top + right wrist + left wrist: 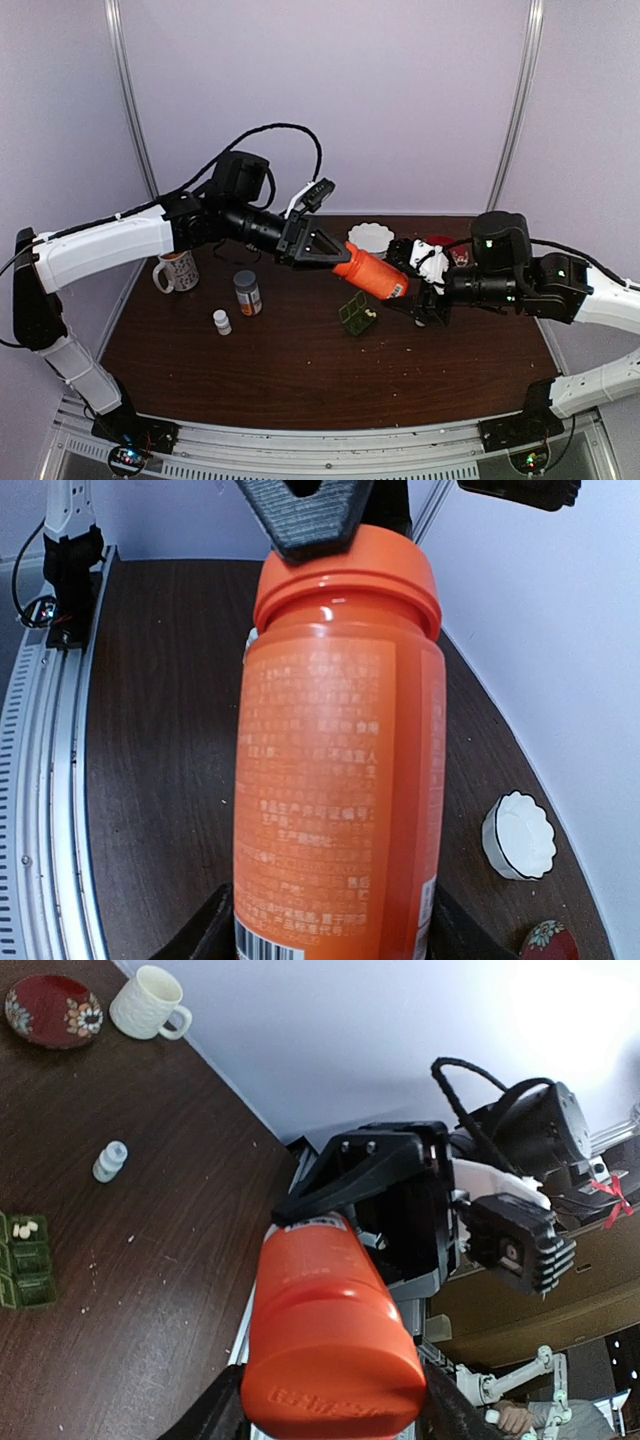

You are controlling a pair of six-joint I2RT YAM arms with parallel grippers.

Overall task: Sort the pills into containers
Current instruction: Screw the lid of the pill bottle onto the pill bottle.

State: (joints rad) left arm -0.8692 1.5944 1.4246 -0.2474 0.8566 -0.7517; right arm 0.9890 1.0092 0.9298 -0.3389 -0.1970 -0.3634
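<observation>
An orange bottle [372, 272] hangs slanted in the air over the table's middle, held at both ends. My left gripper [322, 250] is shut on its cap end [330, 1360], with a dark finger on each side. My right gripper [418, 290] is shut on the bottle's labelled lower body [340, 780]. Below the bottle on the table sits the small dark-green pill box, the containers [357, 315], with its lids open. A few whitish pills [25, 1229] lie in one end cell; the other cells look empty.
At the left of the brown table stand a mug [177, 270], a grey-capped labelled bottle [247, 292] and a small white bottle [221, 321]. Toward the back lie a white scalloped dish [370, 237] and a red patterned dish [52, 1008]. Walls enclose the table.
</observation>
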